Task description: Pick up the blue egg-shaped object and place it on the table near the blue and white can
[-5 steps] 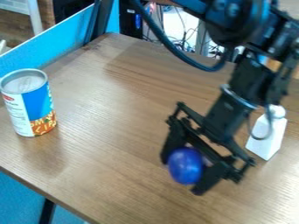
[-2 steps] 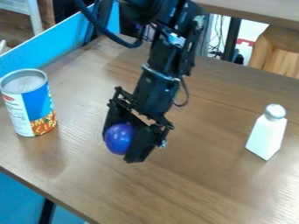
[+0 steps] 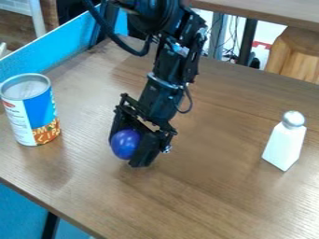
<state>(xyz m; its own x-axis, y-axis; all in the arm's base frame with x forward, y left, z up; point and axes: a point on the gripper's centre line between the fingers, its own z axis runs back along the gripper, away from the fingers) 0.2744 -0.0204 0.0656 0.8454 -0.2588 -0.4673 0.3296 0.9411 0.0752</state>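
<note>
I have my gripper (image 3: pixel 126 151) clamped on a shiny blue-purple ball (image 3: pixel 125 144), its two fingers pressed around the ball's sides and pointing down. The ball sits low between them, bulging out toward my camera. I can't tell whether its underside touches the wooden table (image 3: pixel 205 200) beneath. The black arm (image 3: pixel 163 86) slants up and away from the gripper to the top edge of my view, a dark cable looping beside it.

Out to the left of the gripper, as I look, a tin can (image 3: pixel 30 109) stands upright near the table's edge, apart from the ball. Its label is white and blue, with an orange patterned band at the bottom. Farther off, to the right of the gripper, I see a white bottle (image 3: pixel 285 144) with a rounded silver cap, also upright and well apart from the ball.

Beyond the gripper, a bright blue panel (image 3: pixel 53 42) runs along the table's far left side, and a wooden stool (image 3: pixel 299 56) stands past the far edge, off to the right.
</note>
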